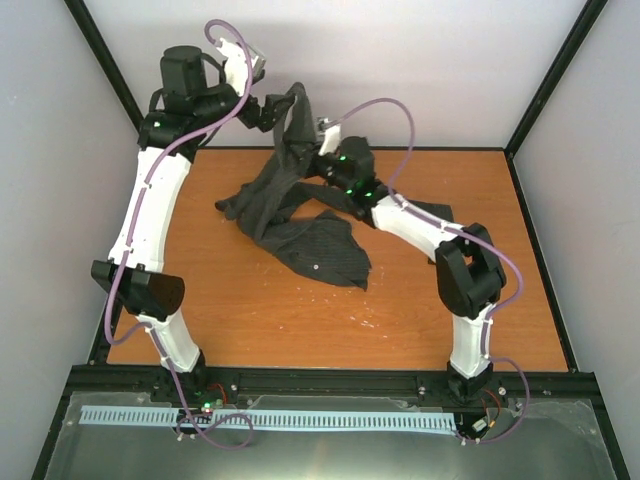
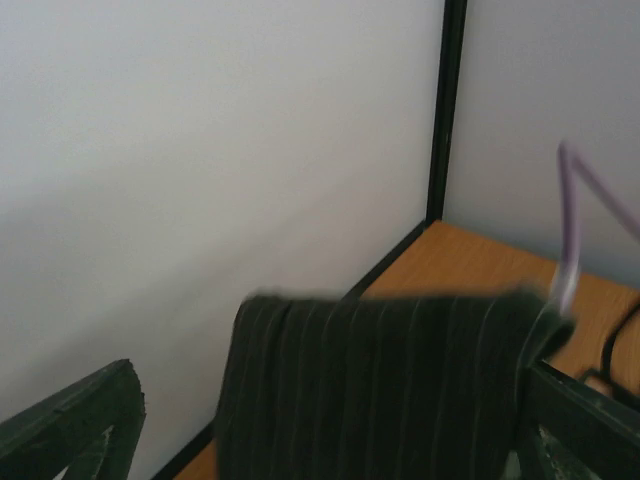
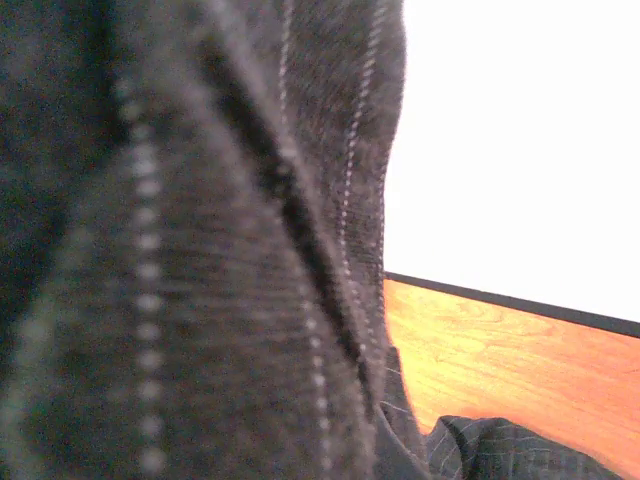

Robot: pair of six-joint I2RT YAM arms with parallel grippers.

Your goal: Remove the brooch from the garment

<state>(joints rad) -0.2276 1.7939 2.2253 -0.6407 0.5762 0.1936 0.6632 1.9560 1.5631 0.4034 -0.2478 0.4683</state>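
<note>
left arm (image 1: 150, 200), right arm (image 1: 420, 225) raised flanking the garment (image 1: 285, 195).

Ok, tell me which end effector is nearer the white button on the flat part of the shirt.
Right. The right end effector grips the raised shirt behind the button; the left end effector hangs open farther back and left.

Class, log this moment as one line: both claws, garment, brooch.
left claw: open around garment | right claw: shut on garment | garment: one end raised, rest heaped on table | brooch: not visible
</note>
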